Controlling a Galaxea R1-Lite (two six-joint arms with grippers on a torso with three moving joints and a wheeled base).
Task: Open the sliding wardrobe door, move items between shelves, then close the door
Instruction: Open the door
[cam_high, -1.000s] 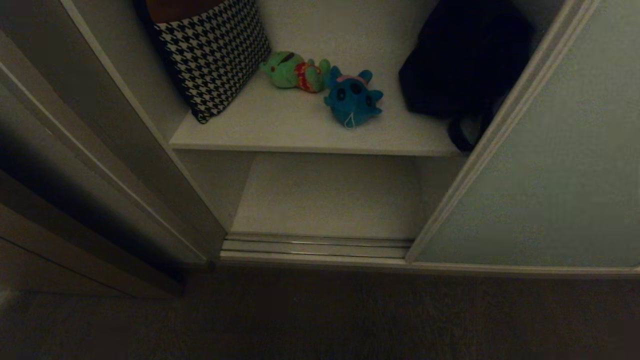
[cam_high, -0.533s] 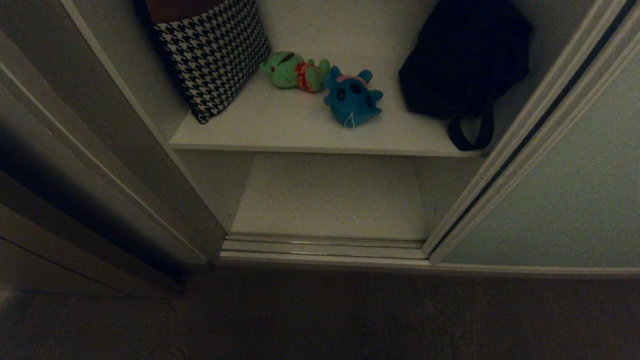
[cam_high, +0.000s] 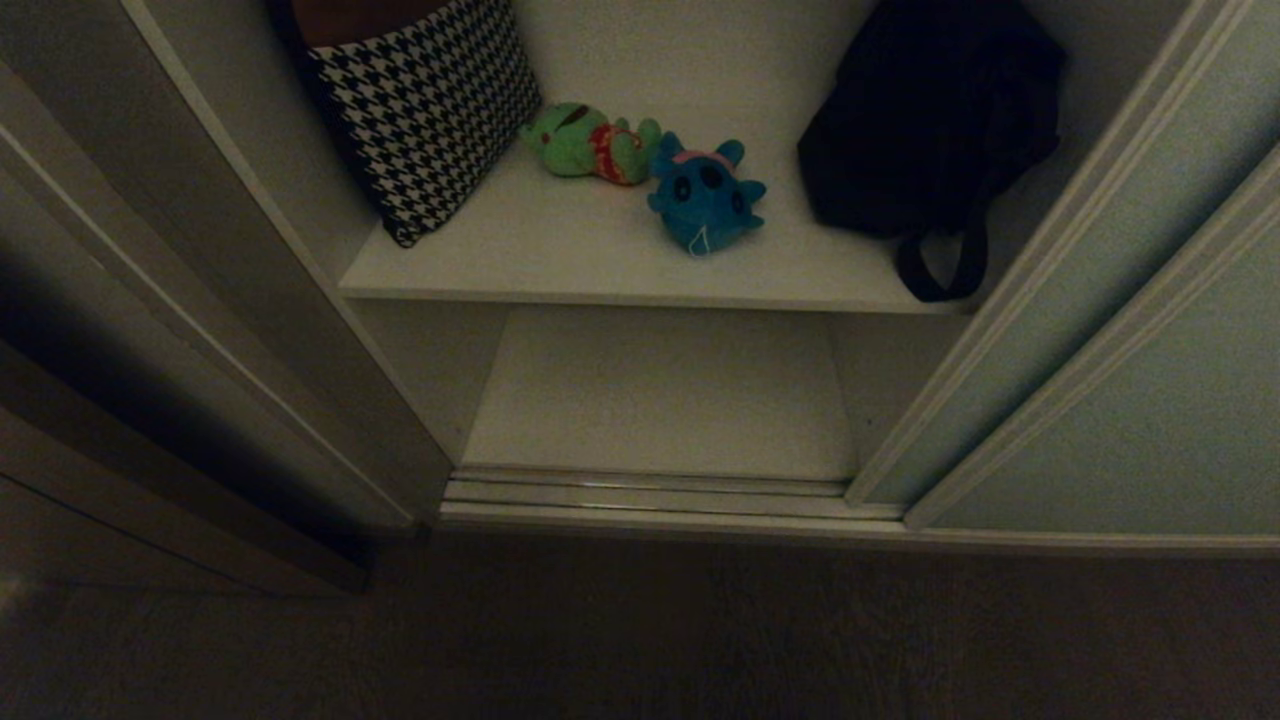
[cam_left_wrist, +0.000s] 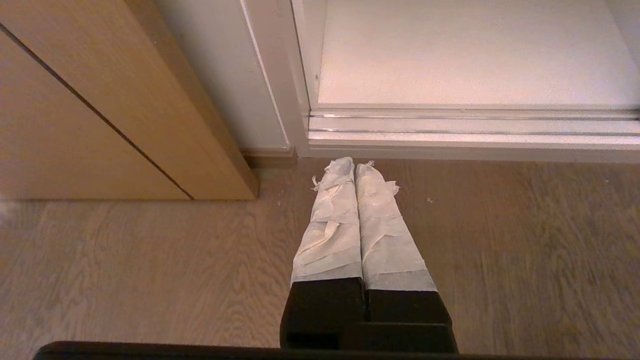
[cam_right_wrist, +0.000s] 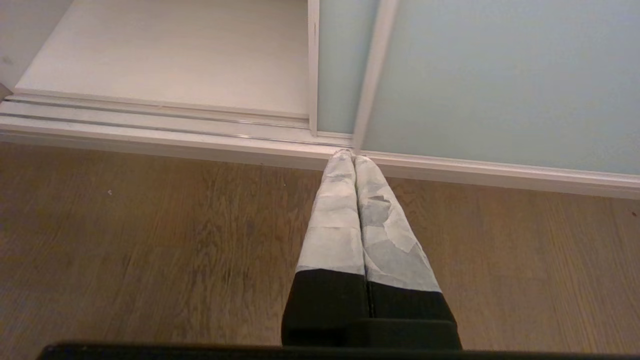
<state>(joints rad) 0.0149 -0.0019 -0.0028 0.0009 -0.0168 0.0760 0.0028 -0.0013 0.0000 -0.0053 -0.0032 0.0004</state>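
Observation:
The wardrobe stands open. A green plush toy (cam_high: 590, 145) and a teal-blue one (cam_high: 705, 195) lie side by side on the upper white shelf (cam_high: 560, 255). The lower shelf (cam_high: 660, 400) below it is bare, and it also shows in both wrist views (cam_left_wrist: 470, 50) (cam_right_wrist: 175, 55). The pale grey-green sliding door (cam_high: 1150, 420) (cam_right_wrist: 500, 80) sits at the right, in front of a second panel (cam_high: 1080, 250). Neither arm shows in the head view. My left gripper (cam_left_wrist: 355, 165) and right gripper (cam_right_wrist: 354, 156) both hang shut and empty over the wooden floor in front of the door track.
A houndstooth cushion (cam_high: 430, 110) leans at the upper shelf's left. A black strapped bag (cam_high: 930, 120) fills the shelf's right. The metal door track (cam_high: 640, 495) runs along the wardrobe's foot. A wooden cabinet (cam_left_wrist: 100, 100) stands to the left.
The sliding door has moved to the right, uncovering the bag's strap and a second panel behind it. The toys have not moved.

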